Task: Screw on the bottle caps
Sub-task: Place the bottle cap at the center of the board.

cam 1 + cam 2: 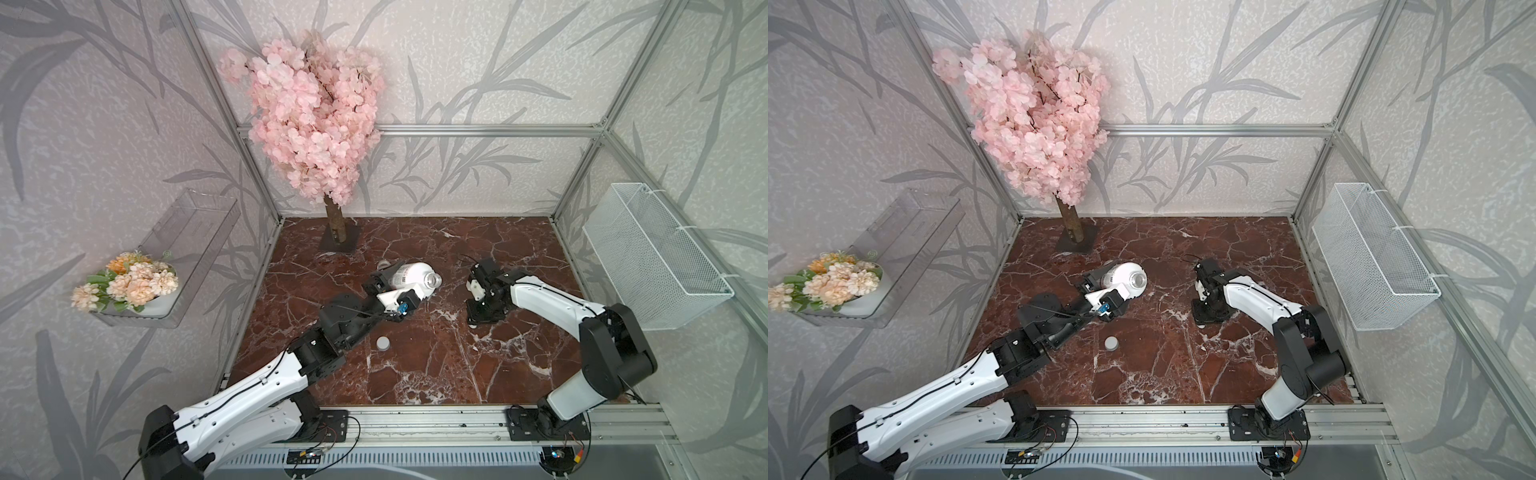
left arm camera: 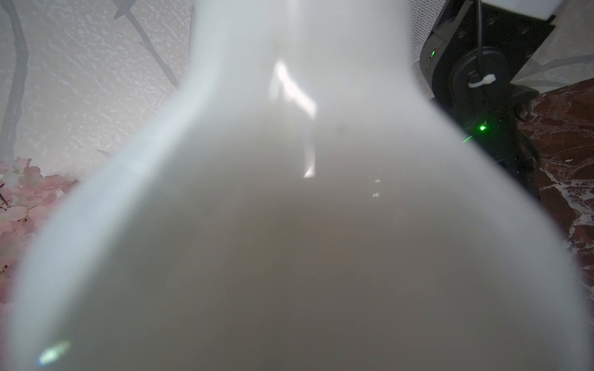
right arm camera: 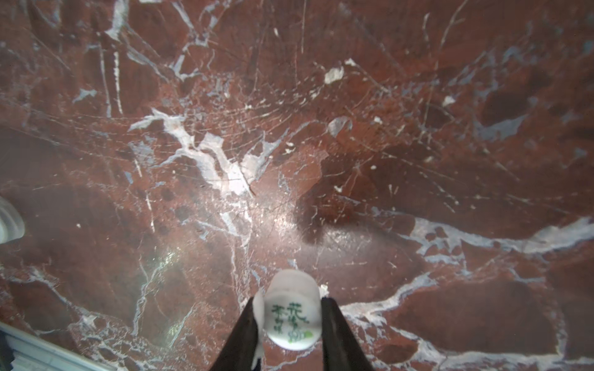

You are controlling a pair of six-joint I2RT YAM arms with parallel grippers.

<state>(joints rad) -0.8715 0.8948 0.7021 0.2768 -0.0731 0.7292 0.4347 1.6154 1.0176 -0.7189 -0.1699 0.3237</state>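
The right claw (image 3: 291,305) is narrow, pinching the printed cap (image 3: 289,324) between both fingers, low over the table (image 3: 385,128). The left claw (image 1: 390,291) grips the bottle (image 1: 409,274) across its body, with the bottle tipped over and its open mouth toward the right arm (image 1: 540,297).

Count: two claws, three caps, one bottle in sight.

In both top views the plain cap (image 1: 382,343) lies loose on the table beside the left arm (image 1: 257,386), apart from the bottle. Only the right wrist view shows the green print on the held cap; in a top view that cap is a white speck under the claw. The left wrist view is filled by the blurred white bottle.
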